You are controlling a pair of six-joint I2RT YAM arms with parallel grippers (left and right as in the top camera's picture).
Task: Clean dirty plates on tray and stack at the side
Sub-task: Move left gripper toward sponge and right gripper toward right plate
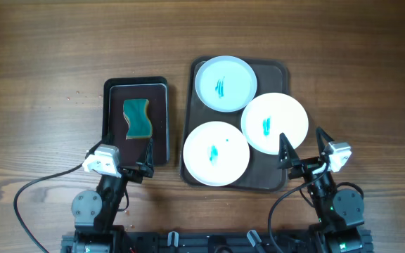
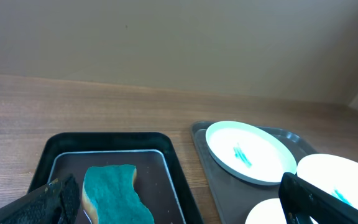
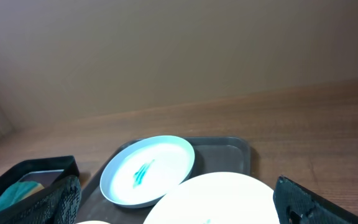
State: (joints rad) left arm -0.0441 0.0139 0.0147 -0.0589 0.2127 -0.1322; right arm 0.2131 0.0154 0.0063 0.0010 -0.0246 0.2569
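Observation:
Three white plates with teal smears lie on the dark brown tray (image 1: 273, 72): one at the back (image 1: 225, 83), one on the right (image 1: 275, 123) and one at the front left (image 1: 216, 153). My right gripper (image 1: 304, 146) hangs open at the tray's front right corner, its fingertips either side of the right plate's (image 3: 216, 199) near rim. The back plate (image 3: 148, 169) lies beyond it. My left gripper (image 1: 136, 160) is open over the near end of the black tray (image 1: 111, 105), empty. The left wrist view shows the back plate (image 2: 248, 151) and the brown tray (image 2: 229, 193).
A teal sponge (image 1: 138, 118) lies in the small black tray (image 2: 51, 152), just ahead of my left gripper (image 2: 179, 211). Bare wooden table (image 1: 48, 70) surrounds both trays. A black cable (image 1: 41, 183) loops at the front left.

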